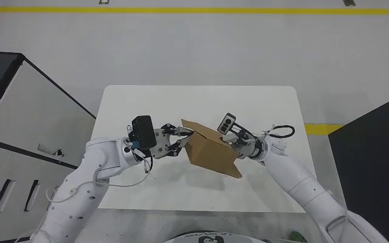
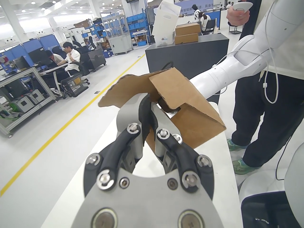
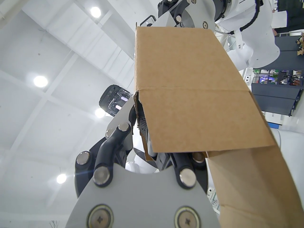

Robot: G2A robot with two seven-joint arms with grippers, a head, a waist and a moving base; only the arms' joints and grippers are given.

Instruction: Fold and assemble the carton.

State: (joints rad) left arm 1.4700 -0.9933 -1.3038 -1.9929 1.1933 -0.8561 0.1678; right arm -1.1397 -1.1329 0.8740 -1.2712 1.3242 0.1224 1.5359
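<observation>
The left gripper (image 2: 149, 113) pinches a flap of the carton (image 2: 190, 110). The right gripper (image 3: 142, 131) pinches its far edge, holding it over the table (image 1: 267, 103). Likely step: squaring it open. Next, the flaps need folding in.

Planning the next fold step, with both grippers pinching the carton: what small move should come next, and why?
Probably keep the right gripper still and ease the left gripper slightly toward it, to square the carton. Both are shut on opposite edges, the carton's walls slant rather than stand square, and its end flaps stick out unfolded.
</observation>
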